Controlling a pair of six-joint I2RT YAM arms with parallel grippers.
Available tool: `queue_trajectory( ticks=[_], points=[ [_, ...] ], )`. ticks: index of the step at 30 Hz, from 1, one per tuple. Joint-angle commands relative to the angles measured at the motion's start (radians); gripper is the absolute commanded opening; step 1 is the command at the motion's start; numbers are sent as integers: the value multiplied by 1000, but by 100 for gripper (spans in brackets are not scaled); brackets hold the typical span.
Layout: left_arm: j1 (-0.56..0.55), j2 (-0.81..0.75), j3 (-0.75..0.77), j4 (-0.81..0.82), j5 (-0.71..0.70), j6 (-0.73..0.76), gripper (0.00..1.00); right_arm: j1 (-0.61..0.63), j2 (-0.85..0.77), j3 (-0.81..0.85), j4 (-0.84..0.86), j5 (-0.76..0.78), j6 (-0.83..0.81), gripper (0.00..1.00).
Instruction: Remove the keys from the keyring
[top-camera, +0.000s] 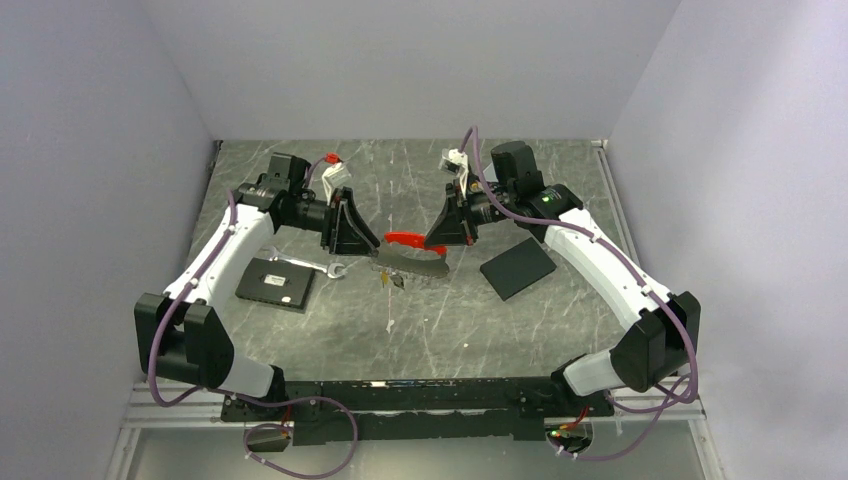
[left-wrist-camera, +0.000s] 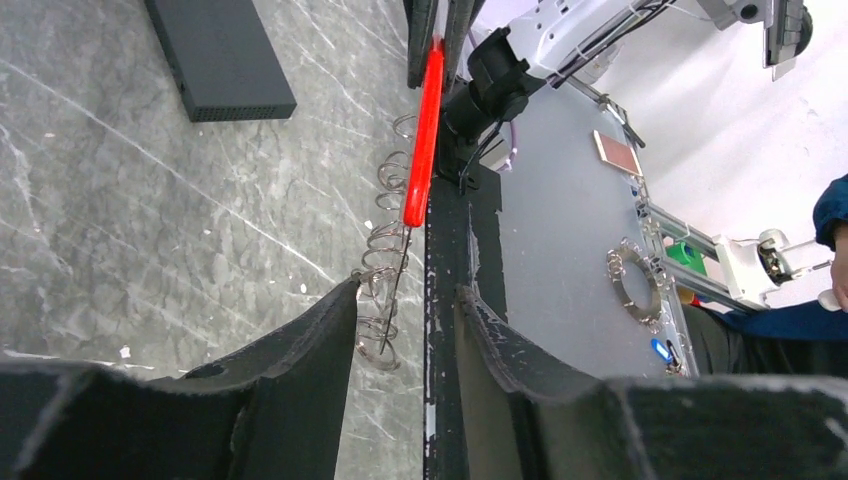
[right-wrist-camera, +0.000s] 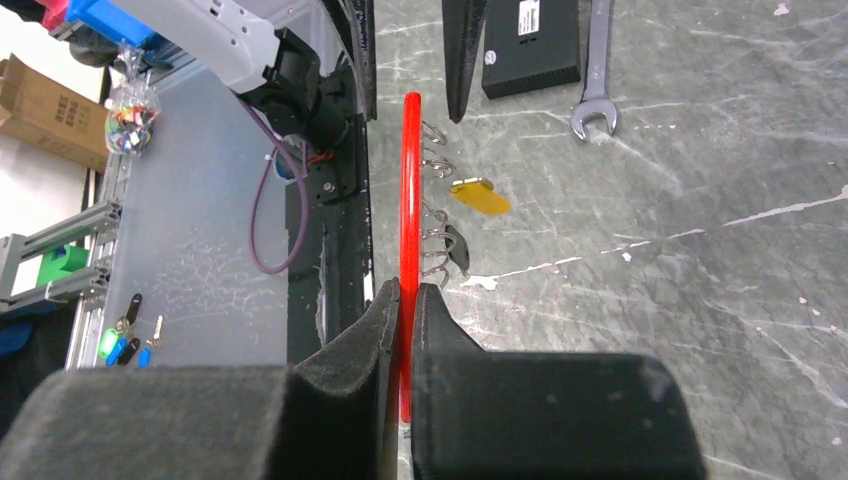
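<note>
Right wrist: right fingers (right-wrist-camera: 352, 345) pinch keyring (right-wrist-camera: 410, 200) edge-on

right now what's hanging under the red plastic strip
Below the red curved plastic strip hang silvery wire rings carrying a brass-yellow flat key and a darker key. Part of the strip is covered by the right claw, so anything under there cannot be seen.

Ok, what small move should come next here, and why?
Probably close the left pincer on the grey metal plate's end at its tip: the right pincer clamps the red strip, the left is open, and the keys hang from the wire coils.
</note>
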Motion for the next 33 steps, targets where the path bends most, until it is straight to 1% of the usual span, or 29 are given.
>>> queue_trajectory(
  ticks=[1,4,5,6,7,8,10,12,13,15,17,18,20,24,28,31,33],
  points=[
    [-16,-31,23,8,58,2,44,-1,-39,47,63,-52,20,0],
    [-43,-23,27,5,32,2,44,0,-40,52,68,-61,28,0],
    [-51,-20,29,3,24,4,43,-1,-41,53,70,-63,29,0],
    [-58,-15,32,1,18,9,38,-1,-41,54,69,-63,28,0],
    [-63,-8,38,-9,14,22,29,0,-41,54,68,-64,27,0],
    [-67,-5,47,-30,13,39,17,-1,-43,52,67,-64,23,0],
    [-68,3,68,-58,3,58,0,-1,-46,44,64,-58,15,0],
    [-68,6,89,-86,-16,75,0,-1,-45,35,50,-68,-5,0],
    [-69,6,98,-101,-20,83,0,-1,-43,35,31,-69,-23,10],
    [-71,8,112,-123,-20,92,0,1,-40,32,6,-66,-47,34],
    [-80,13,124,-155,-20,113,0,6,-29,40,-33,-51,-78,51],
    [-89,16,131,-170,-28,123,0,11,-23,48,-56,-37,-94,57],
    [-112,21,140,-190,-50,140,0,31,-6,70,-98,-5,-124,63],
    [-154,27,143,-195,-99,144,0,79,33,106,-159,34,-159,62],
    [-168,45,161,-204,-119,145,0,122,82,135,-208,47,-167,54],
    [-170,54,182,-225,-116,159,0,143,100,122,-190,38,-139,47],
    [-176,59,191,-231,-120,159,0,152,114,117,-177,26,-118,44]
  ],
)
